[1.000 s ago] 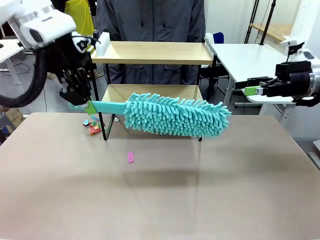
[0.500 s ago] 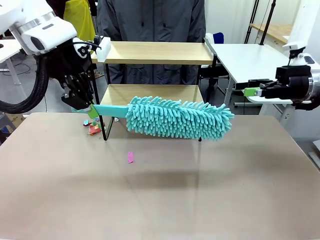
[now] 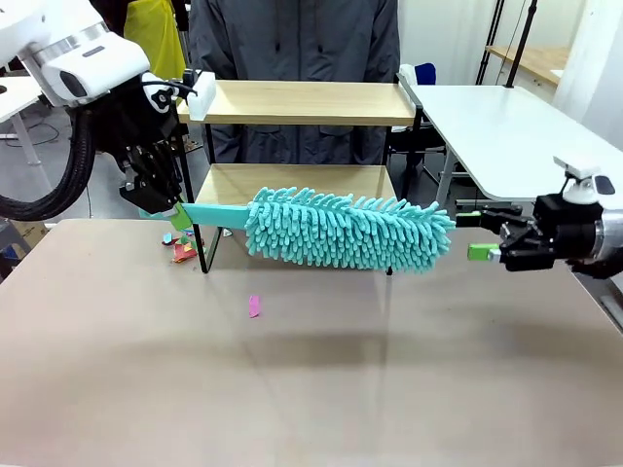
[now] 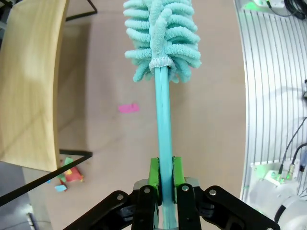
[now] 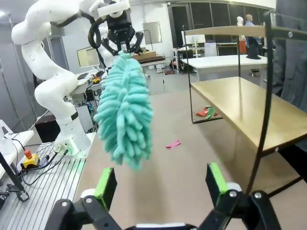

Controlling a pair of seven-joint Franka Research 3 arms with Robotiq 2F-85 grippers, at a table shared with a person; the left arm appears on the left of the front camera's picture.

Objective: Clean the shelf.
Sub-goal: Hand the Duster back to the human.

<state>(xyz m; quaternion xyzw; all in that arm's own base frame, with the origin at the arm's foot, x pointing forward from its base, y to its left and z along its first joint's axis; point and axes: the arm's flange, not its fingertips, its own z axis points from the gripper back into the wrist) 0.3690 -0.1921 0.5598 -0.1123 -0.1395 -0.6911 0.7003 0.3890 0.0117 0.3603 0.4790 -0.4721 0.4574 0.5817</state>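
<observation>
The shelf point(image 3: 292, 102) stands at the table's far middle, two light wooden boards in a thin black frame. My left gripper point(image 3: 161, 199) is shut on the handle of a teal fluffy duster point(image 3: 346, 229), which is held level just in front of the lower board. In the left wrist view the green pads point(image 4: 153, 172) clamp the handle, the duster head point(image 4: 163, 38) points away, and a shelf board point(image 4: 29, 81) runs along the left. My right gripper point(image 3: 477, 236) hangs open just right of the duster's tip. In the right wrist view it point(image 5: 160, 184) faces the duster point(image 5: 124, 110) and the shelf point(image 5: 244, 108).
Coloured paper scraps point(image 3: 182, 243) lie by the shelf's left leg and a pink scrap point(image 3: 254, 306) lies in front of it. A white part of my left arm is in front of the top board's left end. A person point(image 3: 292, 39) stands behind the shelf. A white table point(image 3: 506, 117) stands back right.
My right arm has dropped from beside the white table to near the duster's tip. The left arm and duster shifted slightly right, then held still.
</observation>
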